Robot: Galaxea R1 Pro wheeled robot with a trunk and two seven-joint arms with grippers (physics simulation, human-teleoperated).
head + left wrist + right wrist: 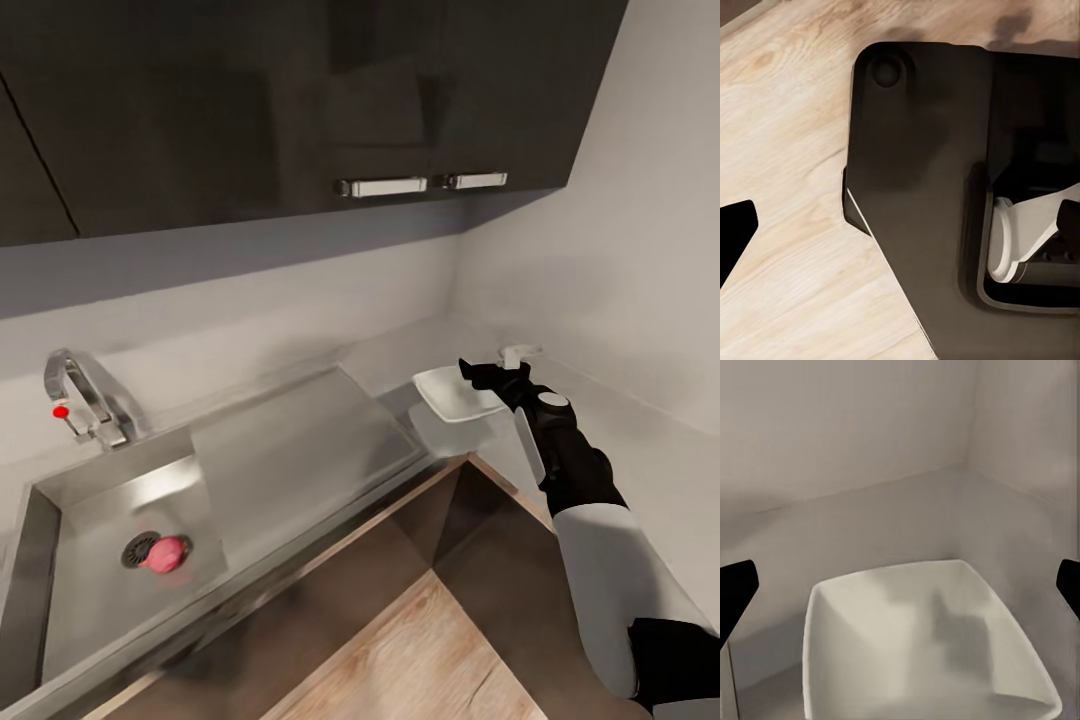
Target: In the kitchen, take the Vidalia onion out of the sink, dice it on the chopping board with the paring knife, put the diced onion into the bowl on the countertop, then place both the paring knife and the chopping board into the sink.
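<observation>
While right gripper (492, 373) hovers over bowl (450, 395), onion (166, 553) sits in sink (100, 590).

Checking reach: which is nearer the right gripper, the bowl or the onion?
The white bowl, right beside the right gripper; the onion lies far off in the sink.

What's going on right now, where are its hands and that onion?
Right hand open, empty, over the bowl. Left hand hangs low over wood floor, empty. Vidalia onion in the sink by the drain. Nothing in the way.
</observation>
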